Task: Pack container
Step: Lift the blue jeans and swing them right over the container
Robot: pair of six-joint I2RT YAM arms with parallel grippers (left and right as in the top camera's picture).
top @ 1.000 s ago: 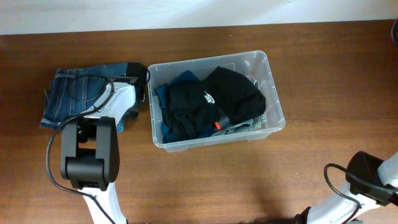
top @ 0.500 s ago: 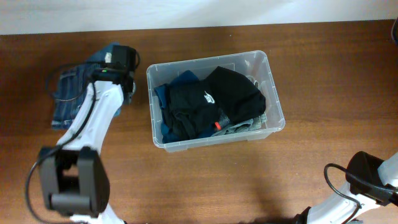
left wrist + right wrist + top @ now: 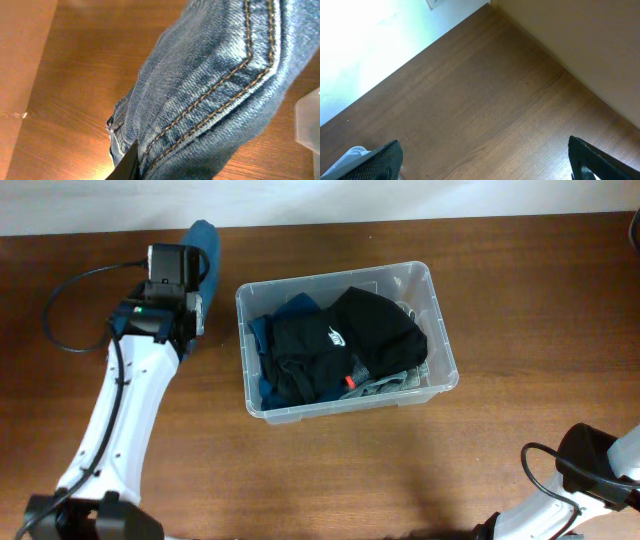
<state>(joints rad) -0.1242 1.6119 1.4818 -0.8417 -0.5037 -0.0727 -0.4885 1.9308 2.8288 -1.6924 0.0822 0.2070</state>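
Observation:
The container (image 3: 337, 274) is a clear plastic tub in the middle of the table. It holds folded clothes, with a black garment bearing a white logo (image 3: 347, 338) on top. My left gripper (image 3: 145, 170) is shut on a pair of blue jeans (image 3: 210, 85), which fill the left wrist view and hang above the table. From overhead the jeans (image 3: 204, 242) bunch up beside the left wrist, just left of the tub. My right gripper (image 3: 485, 165) stands open over bare wood, with nothing between its fingers (image 3: 375, 162).
A corner of the tub (image 3: 310, 120) shows at the right edge of the left wrist view. The right arm's base (image 3: 600, 465) sits at the table's front right corner. A pale wall runs along the table's far edge.
The jeans lay flat on the table left of the tub a second ago. My left arm has lifted them almost straight up. The right arm has not moved.

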